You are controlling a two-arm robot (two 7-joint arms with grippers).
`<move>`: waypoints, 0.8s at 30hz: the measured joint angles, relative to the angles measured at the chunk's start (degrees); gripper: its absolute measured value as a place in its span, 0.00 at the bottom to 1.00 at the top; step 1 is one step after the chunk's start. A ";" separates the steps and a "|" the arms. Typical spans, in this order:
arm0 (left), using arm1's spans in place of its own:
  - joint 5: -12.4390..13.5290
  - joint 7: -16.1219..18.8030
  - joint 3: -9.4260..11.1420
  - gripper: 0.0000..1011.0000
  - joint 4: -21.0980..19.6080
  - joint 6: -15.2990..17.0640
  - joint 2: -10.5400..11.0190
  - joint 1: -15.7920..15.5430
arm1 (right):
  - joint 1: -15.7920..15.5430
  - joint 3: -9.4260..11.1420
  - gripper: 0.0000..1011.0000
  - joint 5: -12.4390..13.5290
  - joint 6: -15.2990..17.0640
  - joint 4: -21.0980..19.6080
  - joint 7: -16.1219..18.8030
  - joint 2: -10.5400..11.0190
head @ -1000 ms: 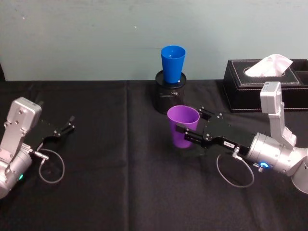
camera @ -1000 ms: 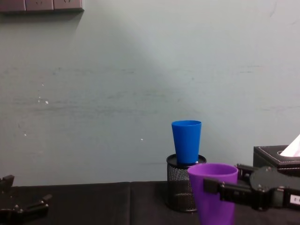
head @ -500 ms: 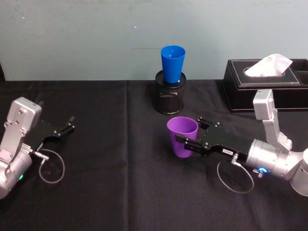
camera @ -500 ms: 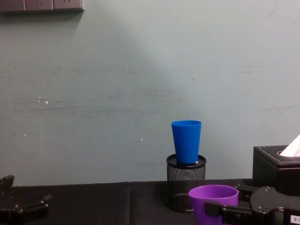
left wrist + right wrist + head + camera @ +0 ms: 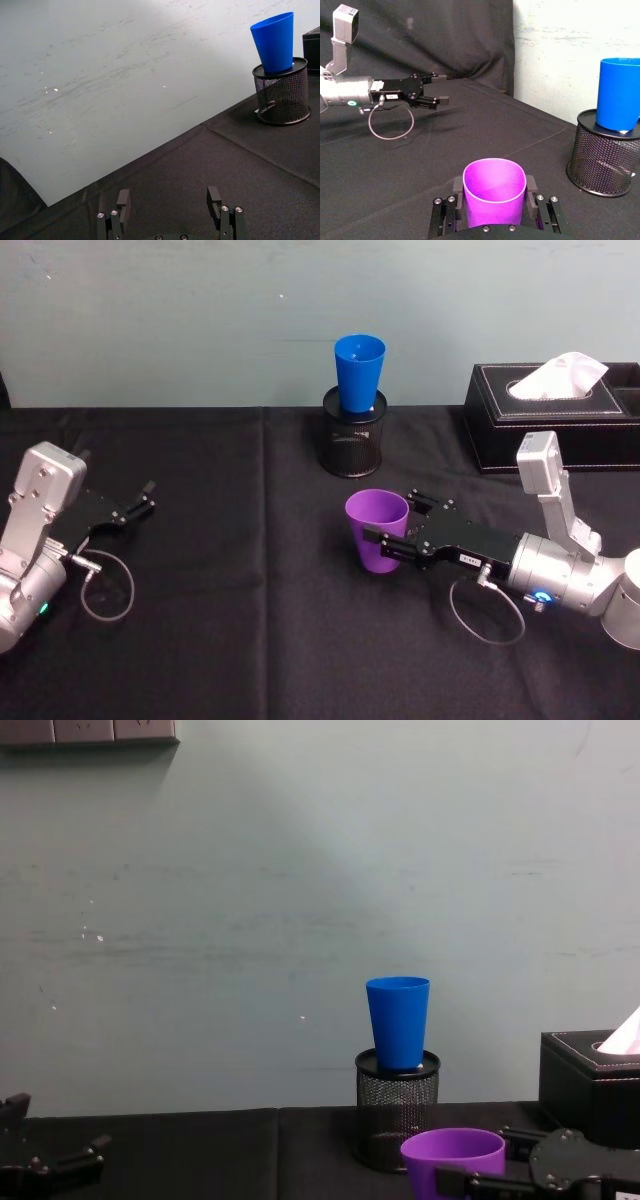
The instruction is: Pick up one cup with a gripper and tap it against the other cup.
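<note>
Smooth plastic purple cup (image 5: 377,530) and blue cup (image 5: 359,371); matt black tablecloth (image 5: 250,620).

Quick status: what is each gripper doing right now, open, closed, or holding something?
Right gripper: shut on the purple cup, upright, low over the table.
Left gripper: open, holding nothing, parked at the table's left side.

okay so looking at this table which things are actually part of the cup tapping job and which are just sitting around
Part of the job:
purple cup, held upright in the right gripper
blue cup, standing on the upturned mesh pen holder

Just lying about:
tissue box, back right on the table
left gripper, open and idle on the cloth at the left
</note>
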 joint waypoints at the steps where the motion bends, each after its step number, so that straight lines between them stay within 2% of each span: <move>1: 0.00 0.00 0.00 0.99 0.00 0.00 0.00 0.00 | 0.00 0.00 0.71 -0.05 0.00 0.00 -0.10 0.01; 24: 0.00 0.00 0.00 0.99 0.00 0.00 0.00 0.00 | 0.13 -0.61 0.71 -2.08 1.79 -0.48 -1.97 0.26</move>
